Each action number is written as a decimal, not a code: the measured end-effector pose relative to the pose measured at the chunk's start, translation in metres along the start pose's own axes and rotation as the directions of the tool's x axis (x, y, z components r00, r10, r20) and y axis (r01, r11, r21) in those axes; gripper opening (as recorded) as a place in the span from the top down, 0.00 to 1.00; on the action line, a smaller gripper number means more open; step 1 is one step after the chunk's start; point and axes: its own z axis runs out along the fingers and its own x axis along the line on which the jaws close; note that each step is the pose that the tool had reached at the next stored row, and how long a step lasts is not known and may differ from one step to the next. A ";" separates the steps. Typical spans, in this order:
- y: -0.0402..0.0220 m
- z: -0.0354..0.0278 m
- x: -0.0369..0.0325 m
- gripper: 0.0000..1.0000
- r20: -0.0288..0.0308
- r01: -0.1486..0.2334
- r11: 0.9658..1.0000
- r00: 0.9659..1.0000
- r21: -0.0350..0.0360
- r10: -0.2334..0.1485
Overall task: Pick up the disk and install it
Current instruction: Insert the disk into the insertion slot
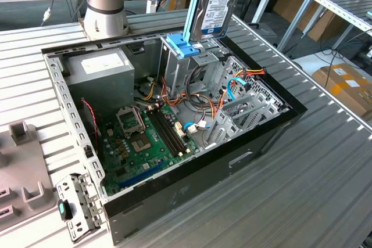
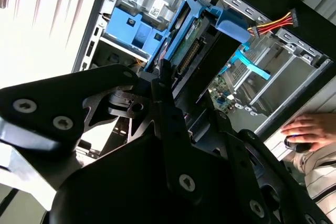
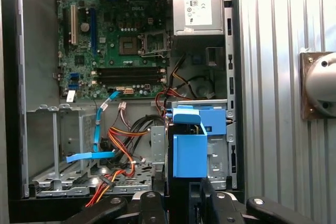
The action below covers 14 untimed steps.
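- The disk (image 1: 214,5) hangs upright in the air at the far side of the open computer case (image 1: 192,185), with its blue-and-white label facing the near side and its light-blue rail framing it.
- The gripper (image 3: 182,203) has its jaws clamped on the disk's upper end; the first wrist view looks straight down the drive's edge between them.
- The disk's lower end sits just above the grey drive cage (image 1: 200,71) and its blue latch (image 1: 180,46) — I cannot tell whether they touch.
- The cage stands to the exterior view's right of the power-supply box (image 1: 102,65), beyond the motherboard (image 1: 145,137).
- My reading: pick-up is done and the install step is in hand — the drive is lined up over its bay, not seated.
- Seating would call for a straight descent with the rails square to the cage's guides, clear of the orange cables (image 1: 218,105).
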 end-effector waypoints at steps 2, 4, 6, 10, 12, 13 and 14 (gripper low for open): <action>-0.0002 0.0000 0.0059 0.65 0.000 0.000 1.000 1.000 0.000 0.000; -0.0005 -0.0002 0.0116 0.65 0.000 0.000 1.000 1.000 0.000 0.000; -0.0007 -0.0002 0.0163 0.65 0.000 0.000 1.000 1.000 0.000 0.000; -0.0011 -0.0004 0.0268 0.65 0.000 0.000 1.000 1.000 0.000 0.000; -0.0014 -0.0007 0.0341 0.65 0.000 0.000 1.000 1.000 0.000 0.000; -0.0015 -0.0007 0.0361 0.65 0.000 0.000 1.000 1.000 0.000 0.000; -0.0016 -0.0007 0.0379 0.65 0.000 0.000 1.000 1.000 0.000 0.000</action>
